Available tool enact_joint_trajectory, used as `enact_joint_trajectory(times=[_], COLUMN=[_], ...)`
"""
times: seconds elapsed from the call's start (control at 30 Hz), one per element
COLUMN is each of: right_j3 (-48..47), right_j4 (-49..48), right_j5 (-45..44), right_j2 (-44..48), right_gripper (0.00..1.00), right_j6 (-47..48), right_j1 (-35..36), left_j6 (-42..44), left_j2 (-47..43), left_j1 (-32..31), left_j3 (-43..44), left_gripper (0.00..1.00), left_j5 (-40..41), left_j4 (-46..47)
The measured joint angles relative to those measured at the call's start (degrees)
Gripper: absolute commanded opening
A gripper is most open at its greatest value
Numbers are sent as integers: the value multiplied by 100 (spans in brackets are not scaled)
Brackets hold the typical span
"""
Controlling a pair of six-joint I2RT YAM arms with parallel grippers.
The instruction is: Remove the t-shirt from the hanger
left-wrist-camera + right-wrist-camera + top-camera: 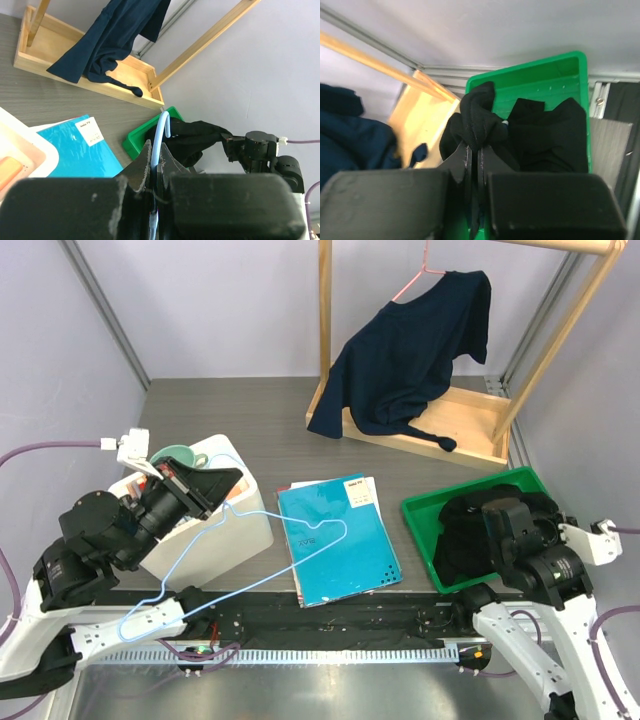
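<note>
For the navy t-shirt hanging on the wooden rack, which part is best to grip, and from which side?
Probably the navy t-shirt by its loose lower corner, from the near side: it drapes over the wooden rack's front rail, clear of the posts.

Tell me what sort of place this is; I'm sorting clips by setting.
Likely a robot lab bench: bare panel walls, a wooden clothes rack, a green bin on the table.

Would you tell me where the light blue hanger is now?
In the top view, left side: the left gripper grips the light blue hanger, beside the white bin.
</note>
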State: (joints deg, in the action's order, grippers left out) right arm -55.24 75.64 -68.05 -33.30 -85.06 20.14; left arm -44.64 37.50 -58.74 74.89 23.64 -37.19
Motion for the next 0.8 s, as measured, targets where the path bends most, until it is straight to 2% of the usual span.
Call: enact_joint_trajectory(times=[0.1, 0.2, 0.47, 0.6, 0.63, 0.7, 0.73, 0.8], right_j3=[293, 726, 1231, 1410, 1497, 1808, 1932, 2072], right_j4=[129, 192, 251, 212, 186, -13, -114, -249], right_j5=[92, 219, 367, 363, 385, 568, 656, 787], right_j2=[197, -7, -1331, -2059, -2188, -2411, -2396, -2243], right_gripper=[1, 1, 1, 2, 5, 18, 29, 43], right_j6=[-575, -1071, -1976, -2039, -2037, -1967, -1906, -1770], right_j1=[-11, -11, -28, -326, -426, -675, -765, -890], left_j6=[-22, -46, -155, -168, -168, -168, -168, -168], left_j2=[-57, -116, -289, -339, -341, -341, -341, -341], left_j1=[0, 0, 0, 0, 0, 0, 0, 0], left_j3=[-59, -68, -92, -149, -157, -186, -195, -197], left_gripper=[0, 0, 0, 0, 0, 0, 0, 0], left_j5=[-31, -63, -92, -90, -87, -90, -90, -90], left_j4=[-26, -57, -129, -157, -166, -179, -192, -229])
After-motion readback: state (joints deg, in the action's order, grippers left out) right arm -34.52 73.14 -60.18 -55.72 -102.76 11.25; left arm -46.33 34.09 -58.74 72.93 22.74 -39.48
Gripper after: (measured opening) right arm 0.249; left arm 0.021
